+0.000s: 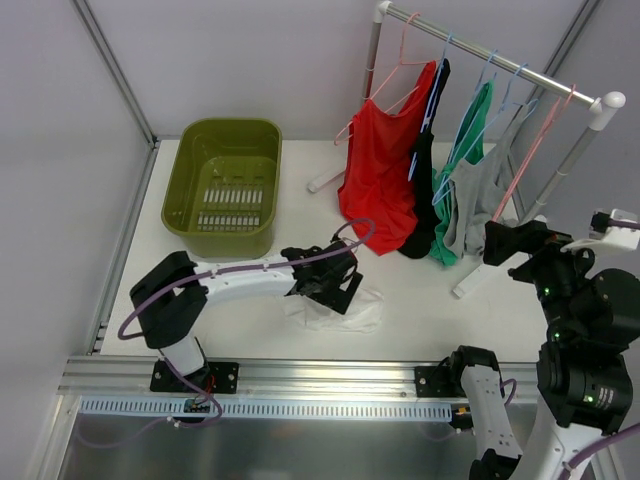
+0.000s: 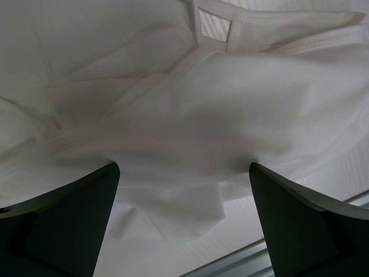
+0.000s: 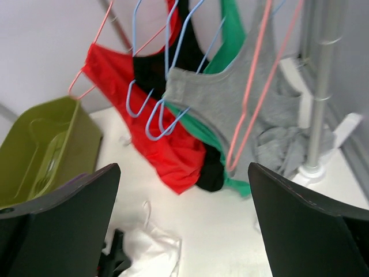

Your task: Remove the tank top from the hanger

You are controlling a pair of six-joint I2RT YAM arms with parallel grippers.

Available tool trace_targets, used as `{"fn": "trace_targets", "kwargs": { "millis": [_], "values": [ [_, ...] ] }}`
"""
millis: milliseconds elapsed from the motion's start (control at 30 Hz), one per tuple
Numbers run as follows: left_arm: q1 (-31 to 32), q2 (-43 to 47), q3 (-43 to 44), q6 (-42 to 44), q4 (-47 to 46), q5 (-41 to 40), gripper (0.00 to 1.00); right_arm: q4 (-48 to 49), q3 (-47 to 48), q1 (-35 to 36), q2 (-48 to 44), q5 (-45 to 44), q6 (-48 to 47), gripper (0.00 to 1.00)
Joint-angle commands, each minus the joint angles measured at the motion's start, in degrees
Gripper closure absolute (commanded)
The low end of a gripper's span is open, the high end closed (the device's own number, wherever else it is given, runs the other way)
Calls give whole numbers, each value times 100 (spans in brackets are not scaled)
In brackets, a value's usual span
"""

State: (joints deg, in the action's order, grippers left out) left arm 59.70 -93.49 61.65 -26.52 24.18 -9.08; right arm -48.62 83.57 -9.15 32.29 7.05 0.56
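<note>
A white tank top point(image 1: 340, 312) lies crumpled on the table, off any hanger. My left gripper point(image 1: 325, 288) hovers right over it, open, its fingers point(image 2: 75, 213) astride the cloth point(image 2: 202, 104) without pinching it. Red point(image 1: 380, 170), black point(image 1: 425, 190), green point(image 1: 468, 160) and grey point(image 1: 482, 200) tank tops hang on hangers from the rack rail point(image 1: 500, 60). My right gripper point(image 1: 500, 240) is open and empty, raised just right of the grey top point(image 3: 219, 98), facing the hanging row. A pink hanger point(image 1: 535, 150) slants across the grey top.
An olive green basket point(image 1: 182, 190) stands at the back left of the table. The rack's white feet and grey post point(image 3: 316, 115) stand at the right. The metal rail of the table's near edge runs below the white top.
</note>
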Motion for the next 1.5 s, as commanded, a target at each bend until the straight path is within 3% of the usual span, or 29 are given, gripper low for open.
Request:
{"fn": "trace_targets", "kwargs": {
  "millis": [0, 67, 133, 200, 233, 267, 300, 500, 667, 733, 833, 1000, 1133, 1267, 1467],
  "values": [
    [164, -370, 199, -361, -361, -251, 1, 529, -340, 36, -21, 1096, 269, 0],
    [287, -687, 190, -450, -397, -374, 1, 564, -455, 36, -21, 1342, 287, 1],
    [384, -941, 172, -555, -450, -462, 12, 634, -517, 45, -74, 1483, 252, 0],
    [437, -1021, 146, -660, -450, -463, 46, 739, -570, 80, -135, 1562, 217, 0],
    [472, -987, 67, -722, -458, -524, 83, 766, -561, 141, -170, 1571, 208, 1],
    [472, -917, 23, -766, -459, -533, 95, 766, -552, 167, -171, 1580, 191, 1],
    [472, -847, -12, -801, -459, -559, 100, 766, -535, 194, -171, 1624, 173, 1],
    [463, 453, 180, -442, 111, -902, 100, 784, -517, 264, -171, 1642, 155, 1],
    [236, 1430, 1383, 24, 964, -1175, 100, 863, -605, 273, -136, 1730, 190, 1],
    [-150, 1570, 1970, 296, 1185, -965, 100, 889, -614, 273, -162, 1721, 208, 1],
    [-939, 1571, 2796, 490, 1334, -315, 100, 907, -623, 282, -153, 1703, 182, 0],
    [-1873, 1229, 4406, 806, 1914, -305, 100, 907, -614, 370, -179, 1677, 76, 1],
    [-3032, 737, 5513, 675, 2073, 728, 100, 898, -640, 414, -224, 1589, -3, 1],
    [-4060, 324, 5937, 622, 2143, 1047, 100, 872, -623, 475, -232, 1563, -3, 1],
    [-4897, -116, 6069, 622, 2134, 1233, 100, 837, -640, 616, -259, 1361, -267, 0]
  ]
}}
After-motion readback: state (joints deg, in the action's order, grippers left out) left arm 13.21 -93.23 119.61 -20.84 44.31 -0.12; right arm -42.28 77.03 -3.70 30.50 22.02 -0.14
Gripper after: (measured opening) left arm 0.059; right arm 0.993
